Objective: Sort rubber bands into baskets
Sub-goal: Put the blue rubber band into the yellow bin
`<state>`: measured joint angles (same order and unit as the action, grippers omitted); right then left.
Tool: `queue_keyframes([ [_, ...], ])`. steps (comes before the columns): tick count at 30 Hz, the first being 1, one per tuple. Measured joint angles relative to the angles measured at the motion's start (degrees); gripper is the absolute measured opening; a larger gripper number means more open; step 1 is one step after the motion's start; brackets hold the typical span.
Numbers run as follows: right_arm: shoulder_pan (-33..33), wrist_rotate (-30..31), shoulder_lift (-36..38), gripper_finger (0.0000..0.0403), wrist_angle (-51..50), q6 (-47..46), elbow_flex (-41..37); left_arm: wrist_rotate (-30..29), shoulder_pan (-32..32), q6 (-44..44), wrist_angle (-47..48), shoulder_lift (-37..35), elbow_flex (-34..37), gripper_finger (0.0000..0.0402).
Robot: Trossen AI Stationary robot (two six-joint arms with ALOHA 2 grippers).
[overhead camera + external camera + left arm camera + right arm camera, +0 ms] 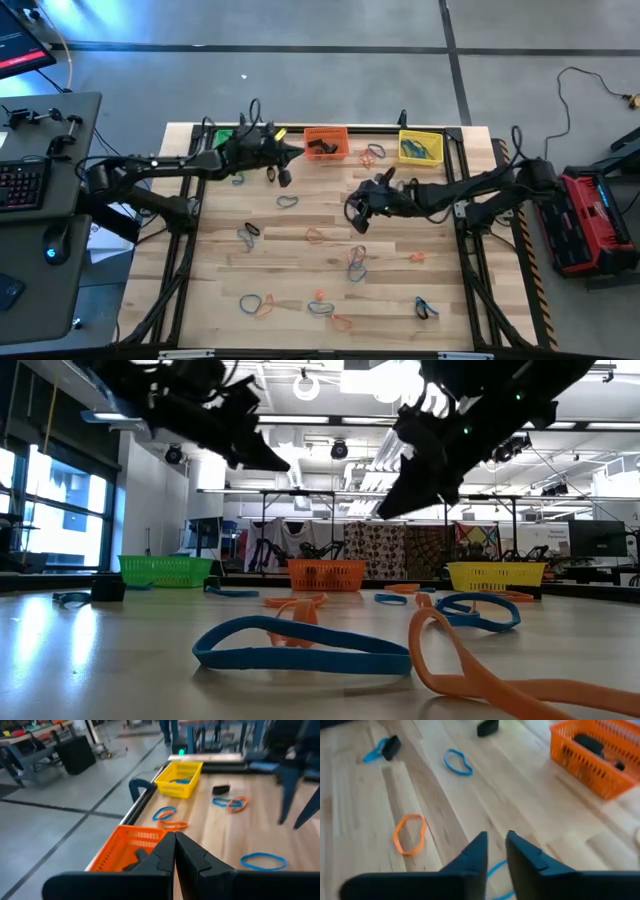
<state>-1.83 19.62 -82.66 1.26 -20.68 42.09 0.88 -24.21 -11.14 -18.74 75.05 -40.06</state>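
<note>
Two tools above scattered rubber bands [287, 201], three baskets [326, 142] behind

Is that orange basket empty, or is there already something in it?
Not empty. The orange basket holds dark pieces, seen in the right wrist view and from above; what exactly they are, cannot tell.

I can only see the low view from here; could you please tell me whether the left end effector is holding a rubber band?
Observer: No. Its wrist view shows the left end effector shut with nothing between its fingers, above the near edge of the orange basket.
Operator: Thank you. What is inside that basket?
Observer: Dark pieces; I see no orange bands in it.
Operator: And the next basket along?
Observer: The yellow basket holds blue rubber bands.
</note>
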Motion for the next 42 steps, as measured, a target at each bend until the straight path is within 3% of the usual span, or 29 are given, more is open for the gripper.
queue_keyframes([
  [6, -2.2, 4.5, -3.6, 0.0148, -0.8, -6.4, 0.0, -0.1, 1.5, 4.3, -12.9, -2.5, 10.0, 0.0000],
  [10, -2.8, 7.5, -6.7, 0.0186, -0.9, -9.6, 0.0, -0.1, 2.3, 5.8, -18.5, -2.8, 14.0, 0.0000],
  [21, -2.8, 8.6, -16.8, 0.0197, 0.8, -16.4, 0.0, -0.3, 4.9, 6.5, -18.9, -2.7, 16.0, 0.0000],
  [25, -2.8, 8.8, -18.9, 0.0197, 1.4, -16.9, 0.0, -3.4, 5.8, 6.4, -19.3, -2.7, 16.0, 0.0000],
  [30, -2.7, 8.8, -19.6, 0.0166, 1.7, -17.0, 0.1, -4.7, 5.9, 6.1, -19.3, -2.7, 16.0, 0.0000],
  [38, -0.3, 8.3, -19.4, 0.0012, 1.4, -12.0, 0.1, -4.8, 5.9, 6.5, -19.6, -2.7, 16.0, 0.0000],
  [42, 1.5, 7.8, -17.6, 0.0020, 0.2, -10.1, 0.1, -4.8, 5.9, 6.4, -20.1, -2.7, 16.0, 0.0000],
])
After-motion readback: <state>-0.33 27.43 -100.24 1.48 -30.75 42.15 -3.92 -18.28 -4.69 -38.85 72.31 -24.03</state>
